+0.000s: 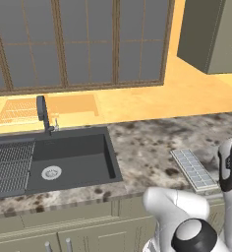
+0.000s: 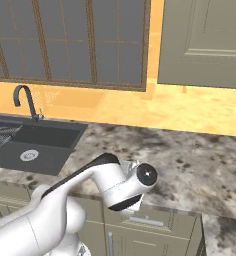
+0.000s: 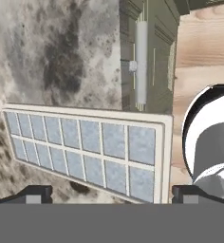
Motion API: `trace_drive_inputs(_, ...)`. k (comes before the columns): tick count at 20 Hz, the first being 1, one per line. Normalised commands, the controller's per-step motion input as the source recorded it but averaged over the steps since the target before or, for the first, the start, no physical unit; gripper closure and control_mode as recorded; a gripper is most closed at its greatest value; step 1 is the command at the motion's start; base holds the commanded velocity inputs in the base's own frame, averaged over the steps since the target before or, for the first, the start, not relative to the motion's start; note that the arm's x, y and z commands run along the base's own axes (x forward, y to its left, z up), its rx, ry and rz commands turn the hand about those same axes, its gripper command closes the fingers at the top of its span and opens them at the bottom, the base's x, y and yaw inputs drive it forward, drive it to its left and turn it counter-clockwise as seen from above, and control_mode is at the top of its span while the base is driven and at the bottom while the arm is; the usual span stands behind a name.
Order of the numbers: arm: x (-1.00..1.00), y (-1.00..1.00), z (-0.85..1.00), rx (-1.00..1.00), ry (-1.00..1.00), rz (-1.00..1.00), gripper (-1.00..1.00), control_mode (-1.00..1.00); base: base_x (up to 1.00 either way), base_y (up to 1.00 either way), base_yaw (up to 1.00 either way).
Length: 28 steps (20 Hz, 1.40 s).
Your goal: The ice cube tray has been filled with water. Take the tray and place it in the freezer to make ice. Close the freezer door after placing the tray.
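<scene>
The ice cube tray point(image 3: 85, 147) lies flat on the speckled stone counter point(image 3: 57, 52), and its pale-blue cells hold water point(image 3: 115, 140). In the left base view the tray point(image 1: 194, 169) sits by the counter's front edge, right of the sink. One short end reaches past the edge over the cabinet front. My gripper point(image 3: 113, 193) hovers above the tray, open. Its two fingertips point(image 3: 35, 193) stand far apart on either side of the tray's long span, with nothing held. In the right base view my hand point(image 2: 135, 185) covers the tray. The freezer and its door are out of view.
A dark sink point(image 1: 69, 157) with a faucet point(image 1: 42, 113) and a ribbed rack point(image 1: 10, 167) takes up the counter's left. A window is behind it, and a beige wall cabinet point(image 2: 205, 40) hangs at right. Below the counter edge are a drawer handle point(image 3: 141, 61) and the wooden floor point(image 3: 204, 57).
</scene>
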Motion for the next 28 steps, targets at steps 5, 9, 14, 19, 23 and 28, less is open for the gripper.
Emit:
trace_drive_inputs(5,-0.07,-0.04,-0.04,0.15,-0.14,0.0,-1.0,-1.0,0.0,0.0,0.0)
trace_drive_inputs(9,-0.05,-0.01,-0.15,0.09,-0.18,0.0,-1.0,-1.0,0.0,0.0,0.0)
trace_drive_inputs(14,0.0,0.0,-0.21,0.02,-0.2,0.0,-1.0,-1.0,0.0,0.0,0.0)
trace_drive_inputs(19,-0.15,0.0,-0.23,0.0,-0.2,0.0,-1.0,-1.0,0.0,0.0,0.0)
trace_drive_inputs(23,-0.16,0.0,-0.26,0.0,-0.2,0.0,-1.0,-1.0,0.0,0.0,0.0)
trace_drive_inputs(28,-0.1,0.0,-0.26,0.0,-0.19,0.0,-1.0,-1.0,0.0,0.0,0.0)
